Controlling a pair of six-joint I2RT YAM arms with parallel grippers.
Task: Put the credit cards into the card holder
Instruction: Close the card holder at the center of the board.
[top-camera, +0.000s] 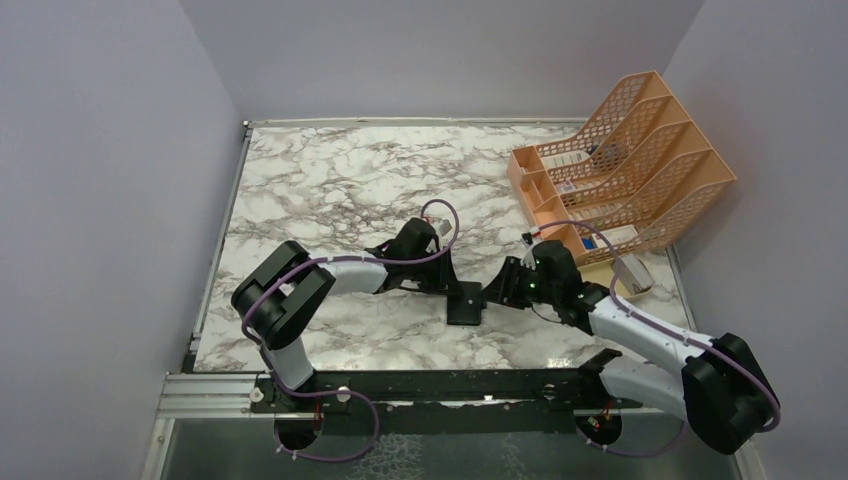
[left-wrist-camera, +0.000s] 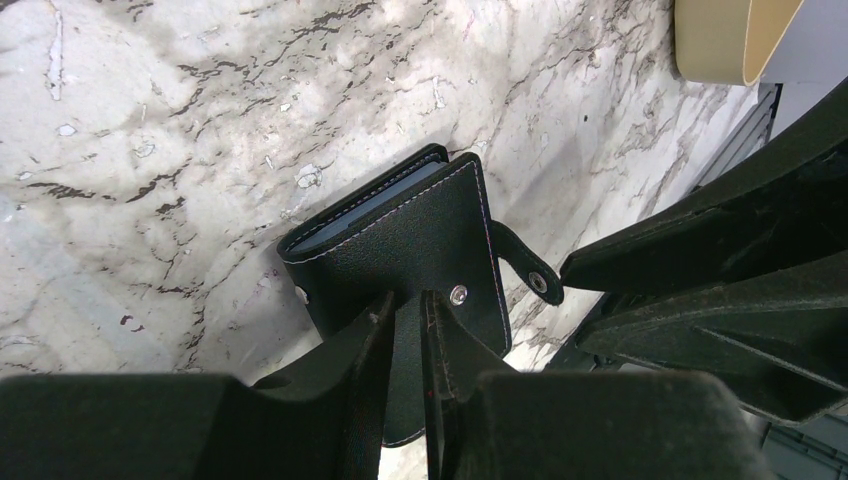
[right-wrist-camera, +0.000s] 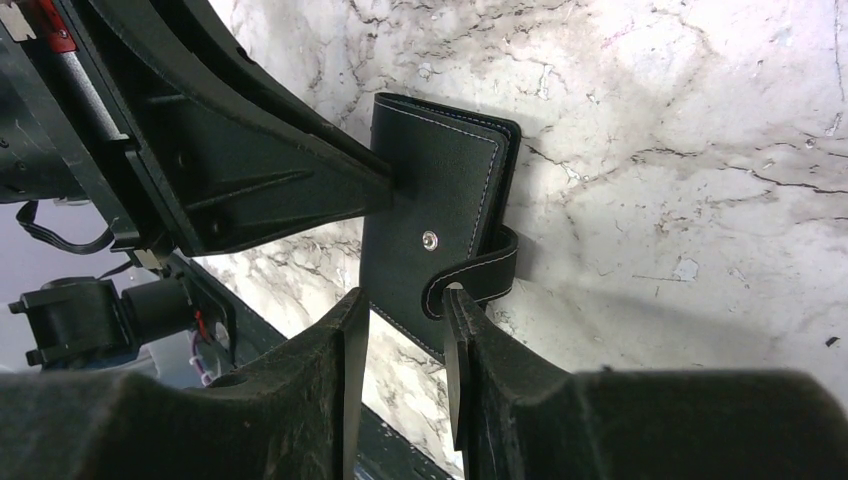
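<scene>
Handling the card holder (left-wrist-camera: 400, 235), expect a light, thin, floppy case; grip its stitched cover edge. It sits on the table (top-camera: 330, 190) between the arms. Your left end effector (left-wrist-camera: 405, 330) rests over the cover, gripping nothing; your right end effector (right-wrist-camera: 400, 320) stands part open astride the snap tab (right-wrist-camera: 480, 275).

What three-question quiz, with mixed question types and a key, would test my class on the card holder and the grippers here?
1. True or false: the snap tab of the card holder is fastened.
2. The left gripper is clamped on: A a loose credit card; B the card holder; C nothing.
3. Fill in: the orange file rack stands at the table's far ___ corner.
Key: 1 false, the tab hangs loose; 2 C; 3 right.
</scene>
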